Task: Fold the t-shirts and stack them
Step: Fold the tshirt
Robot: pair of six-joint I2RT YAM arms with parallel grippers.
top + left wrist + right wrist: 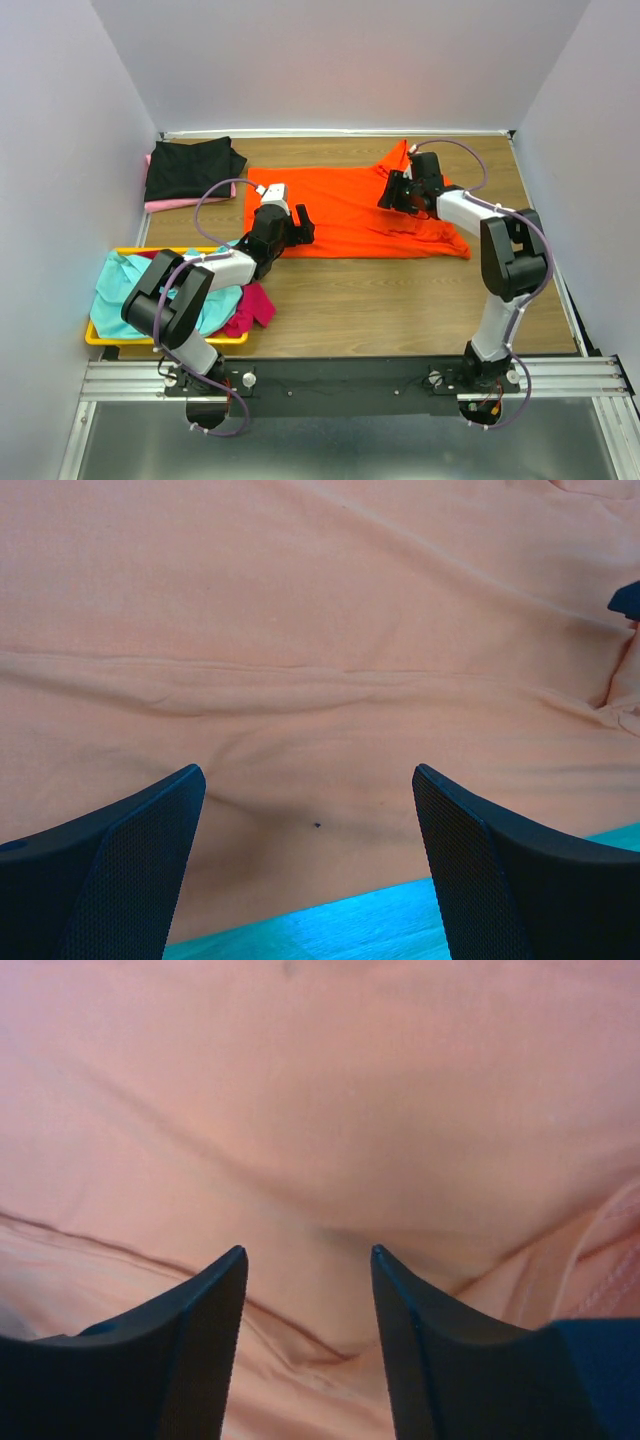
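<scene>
The bright orange t-shirt (pixel 340 205) lies spread out flat in the middle of the table. My left gripper (pixel 300 225) is open just above the shirt's near left hem; in the left wrist view (pixel 305 770) orange cloth (pixel 300 630) lies between the fingers and the hem edge runs below them. My right gripper (pixel 392 192) is open over the shirt's right part near a sleeve; the right wrist view (pixel 305 1250) shows wrinkled orange cloth (pixel 330 1110) between the fingers. A black t-shirt (pixel 190 165) lies on a pale pink one (pixel 178 204) at the back left.
A shallow yellow tray (pixel 100 336) at the front left holds a teal t-shirt (pixel 125 280) and a magenta one (pixel 255 305) that spills over its right rim. The walls close in the table at the back and on both sides.
</scene>
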